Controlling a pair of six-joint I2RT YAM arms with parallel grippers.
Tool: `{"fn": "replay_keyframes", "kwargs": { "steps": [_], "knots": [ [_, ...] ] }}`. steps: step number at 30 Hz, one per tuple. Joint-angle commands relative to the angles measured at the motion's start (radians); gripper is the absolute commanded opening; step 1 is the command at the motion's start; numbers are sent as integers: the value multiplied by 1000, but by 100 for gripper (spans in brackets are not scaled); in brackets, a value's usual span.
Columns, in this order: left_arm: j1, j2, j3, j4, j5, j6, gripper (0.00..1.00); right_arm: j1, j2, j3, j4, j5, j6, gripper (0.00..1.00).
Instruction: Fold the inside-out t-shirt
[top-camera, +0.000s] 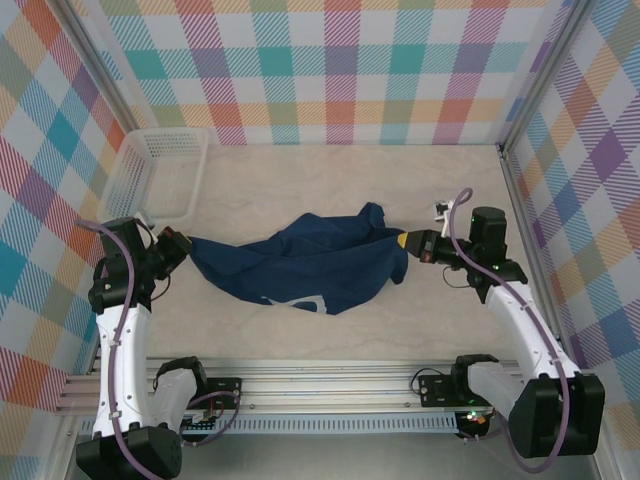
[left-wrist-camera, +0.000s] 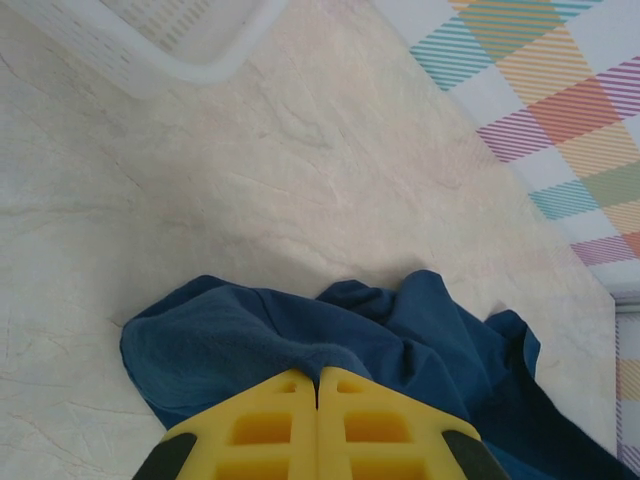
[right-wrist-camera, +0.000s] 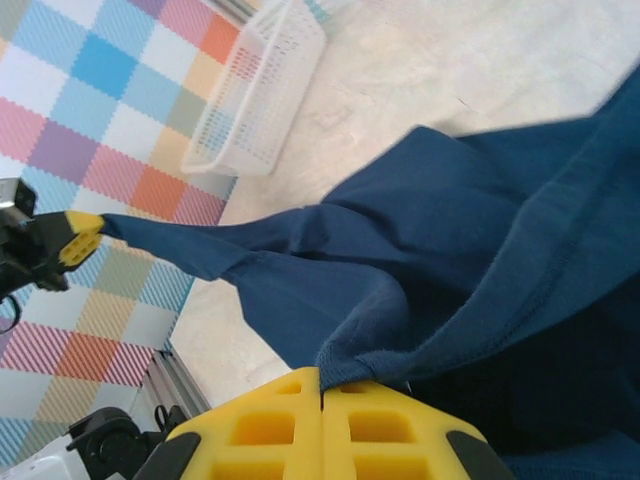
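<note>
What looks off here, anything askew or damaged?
Nothing damaged. The t-shirt is bunched rather than flat, strung between the left gripper and right gripper, both shut on its edges.

Robot test cell, viewed from above. My left arm and right arm are bolted to an aluminium rail along the bottom of the frame; checked panels on metal posts wall in a pale stone-patterned table, with a white mesh basket at upper left.
</note>
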Motion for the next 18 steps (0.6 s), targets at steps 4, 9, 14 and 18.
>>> {"fn": "replay_keyframes", "kwargs": {
  "steps": [4,9,14,18],
  "knots": [
    [15,-13,-12,-4,-29,9,0,9,31,-146,-214,186,153,0],
    [15,-8,-23,12,-19,0,0,37,34,-175,-265,315,180,19],
    [14,-9,-20,9,-13,0,0,38,57,-136,-265,402,155,38],
    [14,-13,-19,9,-10,1,0,38,128,-110,-214,388,126,42]
  ]
}}
